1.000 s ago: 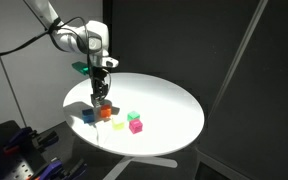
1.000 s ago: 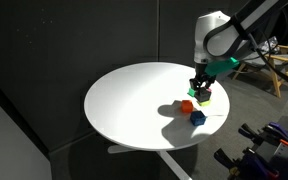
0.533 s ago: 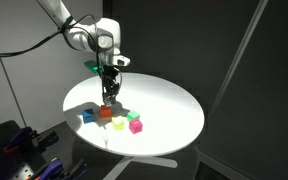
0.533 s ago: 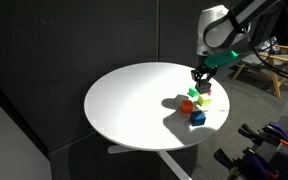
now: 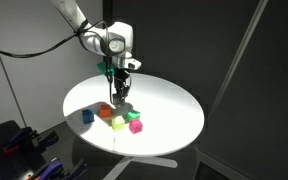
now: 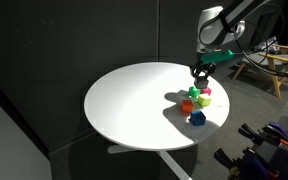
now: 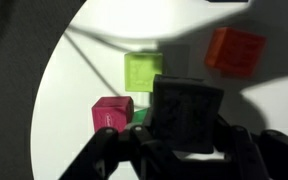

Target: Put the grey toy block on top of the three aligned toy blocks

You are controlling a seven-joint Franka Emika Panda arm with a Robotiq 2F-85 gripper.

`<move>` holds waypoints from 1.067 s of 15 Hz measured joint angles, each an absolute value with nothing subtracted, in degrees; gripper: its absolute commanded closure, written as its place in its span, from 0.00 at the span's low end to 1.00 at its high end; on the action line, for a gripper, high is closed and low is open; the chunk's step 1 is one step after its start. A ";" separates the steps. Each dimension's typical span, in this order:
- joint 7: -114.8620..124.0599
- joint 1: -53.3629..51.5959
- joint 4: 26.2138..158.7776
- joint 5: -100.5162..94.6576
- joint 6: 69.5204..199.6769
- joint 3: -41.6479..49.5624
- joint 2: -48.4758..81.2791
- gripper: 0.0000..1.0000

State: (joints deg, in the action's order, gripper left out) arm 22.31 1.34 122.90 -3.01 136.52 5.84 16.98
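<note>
My gripper (image 5: 121,93) is shut on the grey toy block (image 7: 186,105) and holds it above the white round table (image 5: 174,100). It hangs just above the three aligned toy blocks: light green (image 5: 131,116), magenta-pink (image 5: 135,126) and pale yellow-green (image 5: 118,122). In the wrist view the grey block covers part of the light green block (image 7: 139,117). The magenta-pink block (image 7: 112,114) and the yellow-green block (image 7: 142,70) show beside it. In an exterior view the gripper (image 6: 198,78) is over the same group (image 6: 202,97).
An orange cube (image 5: 105,112) and a blue cube (image 5: 86,116) lie beside the group near the table's edge; both also show in an exterior view, orange (image 6: 187,105) and blue (image 6: 197,118). Dark curtains stand behind. Equipment lies on the floor (image 5: 14,145).
The gripper has risen with the grey block in it and moved from beside the orange and blue cubes to above the three aligned blocks.
</note>
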 measured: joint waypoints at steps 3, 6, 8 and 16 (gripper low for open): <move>22.31 1.69 120.60 -1.99 135.54 6.61 19.00 0.73; 22.31 1.76 119.31 -1.67 134.67 7.42 20.21 0.73; 22.31 1.78 119.15 -1.67 134.35 7.90 20.53 0.73; 22.32 2.20 119.14 -1.67 130.47 9.85 20.76 0.73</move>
State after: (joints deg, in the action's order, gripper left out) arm 22.32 2.20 119.14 -1.67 130.47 9.85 20.76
